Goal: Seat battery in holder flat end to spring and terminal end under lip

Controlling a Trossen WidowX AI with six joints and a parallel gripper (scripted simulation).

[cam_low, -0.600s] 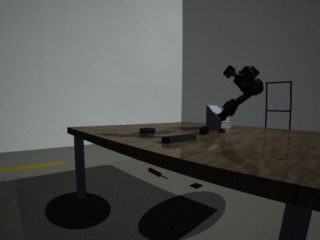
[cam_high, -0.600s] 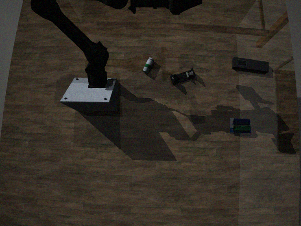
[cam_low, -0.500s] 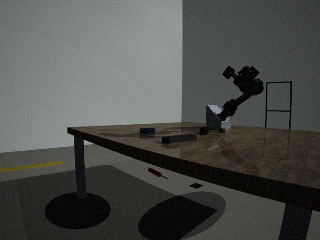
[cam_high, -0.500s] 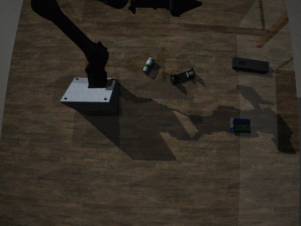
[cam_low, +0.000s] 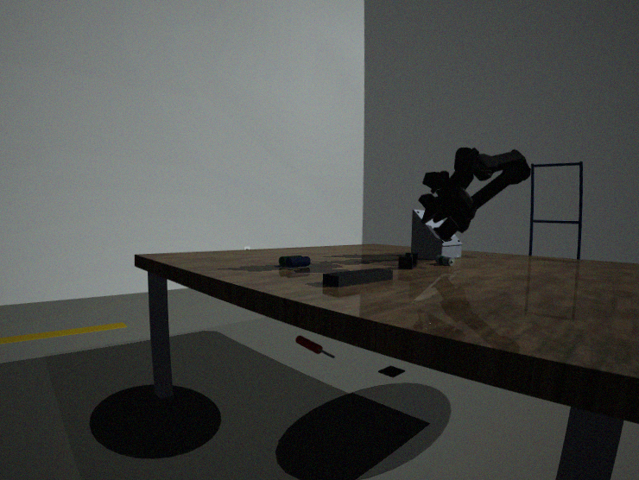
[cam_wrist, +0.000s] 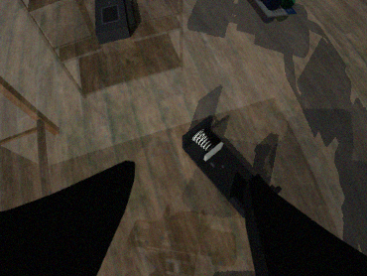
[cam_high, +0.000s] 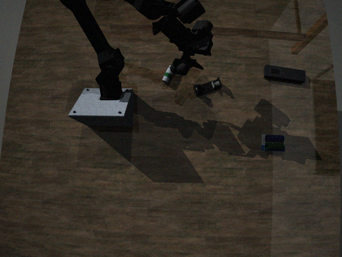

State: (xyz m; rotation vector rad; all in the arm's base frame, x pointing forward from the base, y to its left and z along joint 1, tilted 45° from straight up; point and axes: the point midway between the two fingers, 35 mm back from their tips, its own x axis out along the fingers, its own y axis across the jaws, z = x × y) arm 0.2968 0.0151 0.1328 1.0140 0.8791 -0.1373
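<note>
The pincer [cam_high: 180, 67] hangs partly spread with nothing between its fingers, low over the tabletop [cam_high: 165, 210], just beside the battery [cam_high: 167, 74]. That white battery with a green band lies on its side, not yet seated; the black holder [cam_high: 207, 87] sits near the battery, apart from it, on the side away from the arm's grey base [cam_high: 82, 106]. Farther from the battery, beyond the holder, lie a long dark box [cam_high: 284, 73] and a blue and green pair of cylinders [cam_high: 273, 142].
</note>
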